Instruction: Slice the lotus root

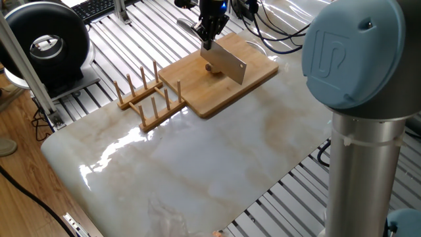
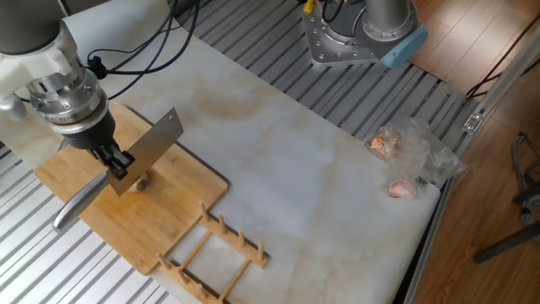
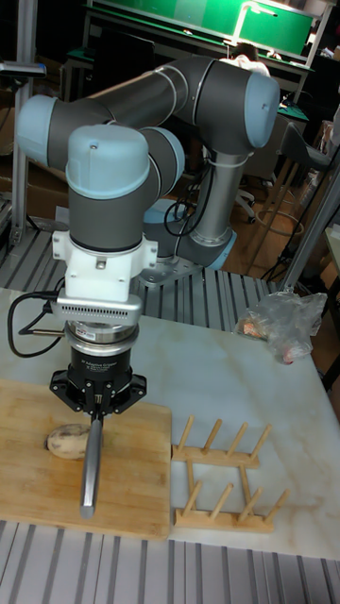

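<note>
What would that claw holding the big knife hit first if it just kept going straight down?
Probably the lotus root. The claw points down, shut on the cleaver, whose edge hangs over the lotus root. Depth is unclear, so the blade might catch the board first.

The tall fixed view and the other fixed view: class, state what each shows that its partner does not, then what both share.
Only the tall fixed view shows the arm's shoulder and elbow joints and a green surface behind. Only the other fixed view shows the cleaver's broad flat blade and wooden flooring at the right. Both show the gripper holding the cleaver over the lotus root on the bamboo cutting board, the wooden rack, and the plastic bag on the marble tabletop.
</note>
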Controlling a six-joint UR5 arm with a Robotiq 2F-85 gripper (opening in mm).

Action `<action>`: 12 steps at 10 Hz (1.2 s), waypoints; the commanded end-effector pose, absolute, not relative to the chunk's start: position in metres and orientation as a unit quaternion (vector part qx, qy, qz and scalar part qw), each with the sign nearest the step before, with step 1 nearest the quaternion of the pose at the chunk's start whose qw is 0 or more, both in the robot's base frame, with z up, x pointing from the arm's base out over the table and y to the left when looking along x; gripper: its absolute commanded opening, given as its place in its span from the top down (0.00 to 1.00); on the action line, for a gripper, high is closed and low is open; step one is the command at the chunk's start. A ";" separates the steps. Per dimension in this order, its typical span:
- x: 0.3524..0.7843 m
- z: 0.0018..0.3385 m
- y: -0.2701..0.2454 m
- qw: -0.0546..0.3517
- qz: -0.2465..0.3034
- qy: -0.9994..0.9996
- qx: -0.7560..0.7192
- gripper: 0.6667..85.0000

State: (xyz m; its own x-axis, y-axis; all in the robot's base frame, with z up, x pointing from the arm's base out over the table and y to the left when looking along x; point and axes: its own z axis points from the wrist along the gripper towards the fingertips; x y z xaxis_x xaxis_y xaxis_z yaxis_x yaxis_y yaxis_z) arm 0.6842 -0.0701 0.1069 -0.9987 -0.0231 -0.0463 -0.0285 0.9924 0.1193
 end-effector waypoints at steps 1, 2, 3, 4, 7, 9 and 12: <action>0.685 0.107 -0.072 0.028 0.067 0.997 -0.014 0.99; 0.685 0.106 -0.070 0.028 0.072 0.997 -0.014 0.99; 0.685 0.106 -0.070 0.028 0.073 0.997 -0.014 0.99; 0.685 0.107 -0.068 0.028 0.076 0.997 -0.014 0.99; 0.685 0.105 -0.071 0.027 0.070 0.997 -0.013 0.99; 0.685 0.103 -0.074 0.026 0.065 0.998 -0.011 0.99; 0.685 0.099 -0.077 0.024 0.055 0.998 -0.008 0.99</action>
